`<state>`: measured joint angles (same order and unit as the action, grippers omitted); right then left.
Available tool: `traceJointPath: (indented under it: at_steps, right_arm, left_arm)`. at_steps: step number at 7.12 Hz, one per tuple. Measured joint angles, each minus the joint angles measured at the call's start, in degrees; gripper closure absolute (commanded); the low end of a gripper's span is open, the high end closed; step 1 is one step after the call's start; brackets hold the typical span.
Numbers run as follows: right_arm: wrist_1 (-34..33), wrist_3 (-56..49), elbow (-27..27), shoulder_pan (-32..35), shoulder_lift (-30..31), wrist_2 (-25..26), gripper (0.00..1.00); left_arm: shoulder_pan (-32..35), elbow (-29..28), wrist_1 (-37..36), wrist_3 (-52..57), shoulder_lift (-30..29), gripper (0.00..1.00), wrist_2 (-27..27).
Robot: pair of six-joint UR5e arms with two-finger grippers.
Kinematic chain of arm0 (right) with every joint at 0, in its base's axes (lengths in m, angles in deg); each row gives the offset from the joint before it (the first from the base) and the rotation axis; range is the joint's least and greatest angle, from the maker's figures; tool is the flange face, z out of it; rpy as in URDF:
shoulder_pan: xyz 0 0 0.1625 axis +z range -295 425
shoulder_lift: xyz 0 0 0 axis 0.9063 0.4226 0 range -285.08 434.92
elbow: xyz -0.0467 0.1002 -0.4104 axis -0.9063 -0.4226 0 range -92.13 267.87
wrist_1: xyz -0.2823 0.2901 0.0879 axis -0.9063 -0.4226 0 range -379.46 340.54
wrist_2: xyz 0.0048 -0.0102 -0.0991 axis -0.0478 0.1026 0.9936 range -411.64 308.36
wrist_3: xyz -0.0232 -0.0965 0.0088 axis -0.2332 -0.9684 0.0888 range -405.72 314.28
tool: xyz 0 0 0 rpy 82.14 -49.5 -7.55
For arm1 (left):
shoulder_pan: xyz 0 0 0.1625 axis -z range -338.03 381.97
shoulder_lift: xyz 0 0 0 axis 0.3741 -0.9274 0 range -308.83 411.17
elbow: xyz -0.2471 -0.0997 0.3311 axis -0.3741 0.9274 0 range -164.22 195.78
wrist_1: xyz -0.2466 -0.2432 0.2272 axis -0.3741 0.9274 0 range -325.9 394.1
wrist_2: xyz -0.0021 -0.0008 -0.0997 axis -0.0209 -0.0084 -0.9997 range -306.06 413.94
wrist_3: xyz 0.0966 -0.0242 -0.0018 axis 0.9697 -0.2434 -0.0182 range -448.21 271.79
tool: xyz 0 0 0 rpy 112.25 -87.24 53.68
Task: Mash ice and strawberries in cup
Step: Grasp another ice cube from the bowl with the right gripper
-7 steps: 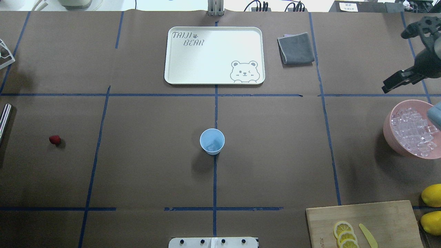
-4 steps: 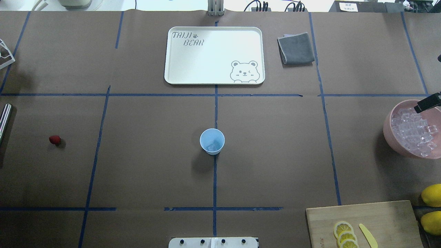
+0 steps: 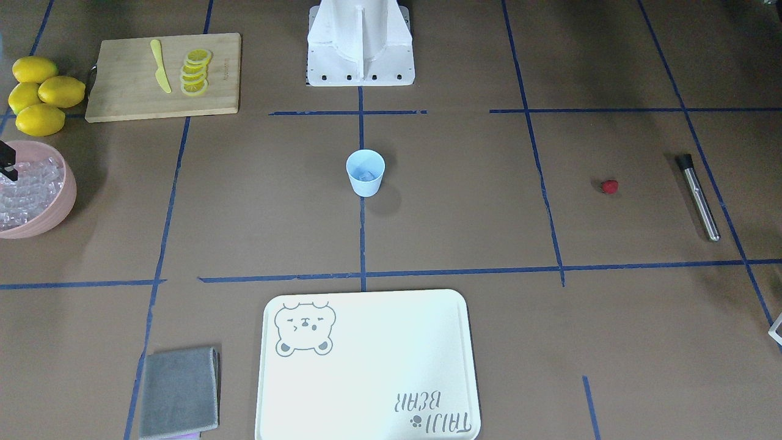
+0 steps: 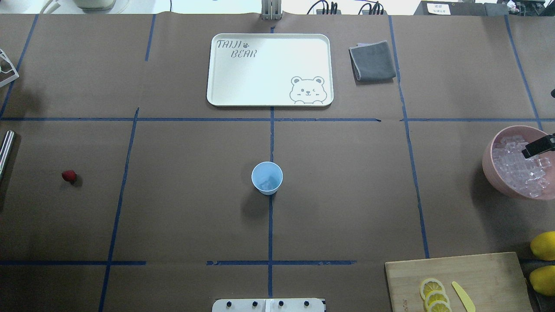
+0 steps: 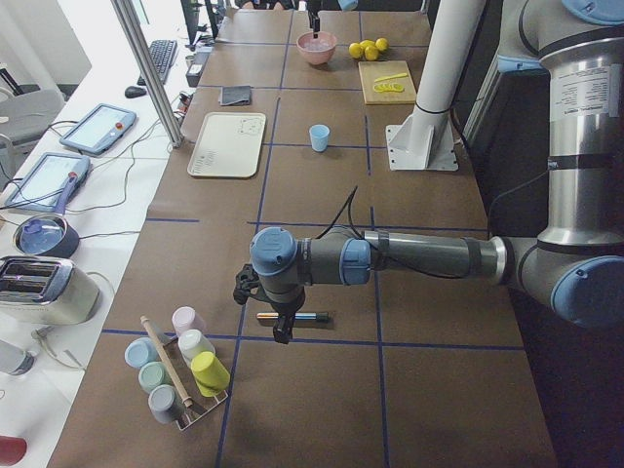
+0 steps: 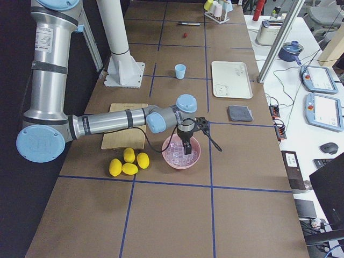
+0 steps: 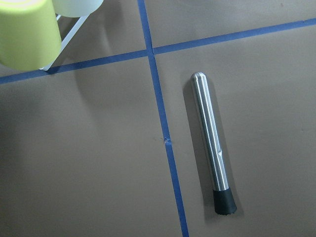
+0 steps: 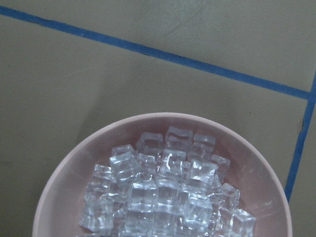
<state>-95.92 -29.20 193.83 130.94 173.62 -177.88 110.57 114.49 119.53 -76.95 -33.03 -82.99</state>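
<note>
**Right hand over the ice bowl, left hand above the muddler**

We see the small pale-blue tapered plastic cup (image 4: 267,177) standing upright at the middle of the brown-papered desk (image 4: 347,195), on a blue tape line. What looks like one glassy cube lies at its bottom. We take the overhead view as our dial, with the cup at the centre. The small red strawberry (image 4: 69,176) lies alone, well apart at 9 o'clock. The round pink bowl (image 4: 487,169), heaped with clear ice cubes (image 4: 516,169), sits at 3 o'clock by the view's edge.

The right hand (image 6: 186,148) hangs over that bowl, pointing down at the heap. From overhead, only one black finger (image 4: 537,146) shows above the ice. We cannot tell how far this hand is open, or whether it touches or grips a cube. Its wrist camera shows only bowl, ice and taped desk.

The left hand (image 5: 282,330) hovers above the slim steel muddler with a black tip (image 7: 211,148), which lies flat beside a tape line, beyond the strawberry at 9 o'clock. Only the side view shows this hand, so we cannot tell whether it is released or clenched.

A cream rectangular tray with a bear drawing (image 4: 217,86) lies at 12 o'clock, with a folded grey cloth (image 4: 373,60) at 1 o'clock. At about 4 o'clock a wooden cutting board (image 4: 477,273) carries lemon slices (image 4: 433,294) and a yellow knife (image 4: 463,295), and whole lemons (image 4: 544,245) lie just beside it.
</note>
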Motion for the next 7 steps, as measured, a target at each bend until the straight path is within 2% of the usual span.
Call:
traceJointPath:
  at_steps: [3, 5, 6, 7]
  right_arm:
    - [0.4, -0.3, -0.8, -2.7, 2.1, 1.0, 0.17]
    - [0.9, -0.3, -2.0, -3.1, 2.8, 1.3, 0.32]
    - [1.1, -0.3, -2.7, -3.2, 2.9, 1.3, 0.58]
    - [1.2, -0.4, -3.1, -3.2, 2.9, 1.3, 0.78]
  left_arm:
    - [0.0, -0.1, 0.0, 0.0, 0.0, 0.0, 0.0]
    - [0.0, -0.1, 0.0, 0.0, 0.0, 0.0, 0.0]
    - [0.0, 0.0, 0.0, 0.1, 0.0, 0.0, 0.0]
    - [0.0, 0.0, 0.0, 0.1, 0.0, 0.0, 0.0]
